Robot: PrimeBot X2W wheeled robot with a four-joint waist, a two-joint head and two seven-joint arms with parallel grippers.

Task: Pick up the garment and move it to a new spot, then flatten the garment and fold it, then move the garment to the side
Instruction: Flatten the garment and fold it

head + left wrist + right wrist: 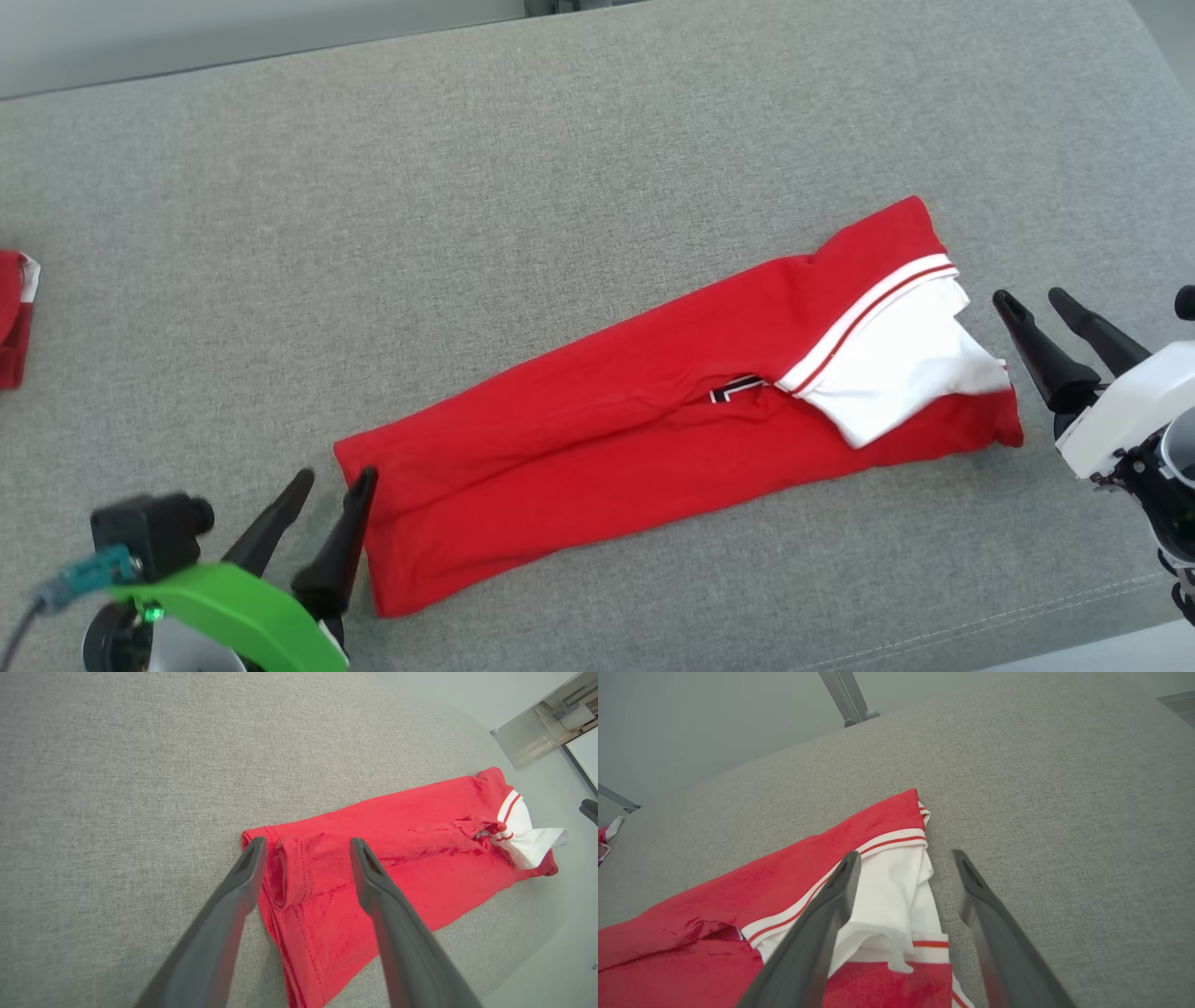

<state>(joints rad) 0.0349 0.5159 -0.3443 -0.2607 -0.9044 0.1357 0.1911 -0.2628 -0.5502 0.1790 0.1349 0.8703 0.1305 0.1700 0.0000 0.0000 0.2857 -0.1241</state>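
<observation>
Red shirt (597, 439), soft, light and limp, lies folded long across the tabletop (467, 187). Our left hand (334, 476) at 7 o'clock and right hand (1032, 299) at 3 gape empty; we'd pinch both ends.

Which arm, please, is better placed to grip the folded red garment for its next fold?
Probably the left: the open left gripper brackets the hem corner of the folded red garment, while the open right gripper stands beside the collar end.
</observation>
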